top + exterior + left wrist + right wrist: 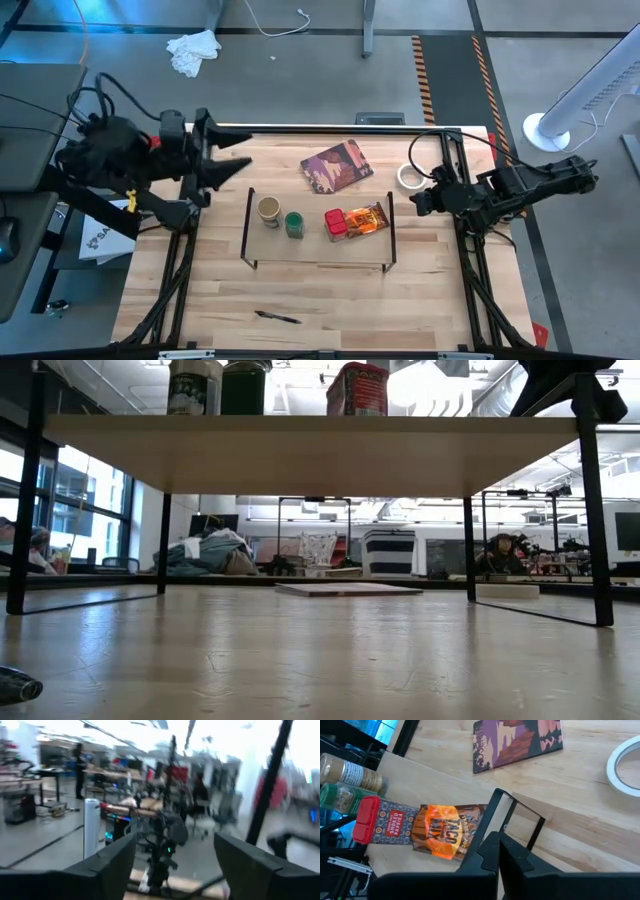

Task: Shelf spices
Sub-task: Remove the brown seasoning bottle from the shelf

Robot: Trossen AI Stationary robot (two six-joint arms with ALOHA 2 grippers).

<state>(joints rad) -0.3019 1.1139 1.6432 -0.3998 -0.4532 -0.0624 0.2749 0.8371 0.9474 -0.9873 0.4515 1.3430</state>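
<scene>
The shelf (320, 250) stands mid-table on thin black legs, and its board spans the top of the low view (300, 440). Four spices rest on it in a row: a tan-topped jar (268, 209), a green-lidded jar (294, 224), a red tin (336, 224) and an orange-brown packet (368, 218), which lies flat. The right wrist view shows the same packet (445, 832) and tin (367, 817). My right gripper (420, 202) (498, 851) is shut and hovers just off the shelf's right end, touching nothing. My left gripper (228, 172) (175, 865) is open, raised beyond the shelf's far left corner.
A dark reddish printed card (337, 166) (517, 742) and a white tape roll (409, 176) (625, 765) lie on the table behind the shelf. A dark pen (277, 317) lies near the table's near edge. Bare wood shows in front of the shelf.
</scene>
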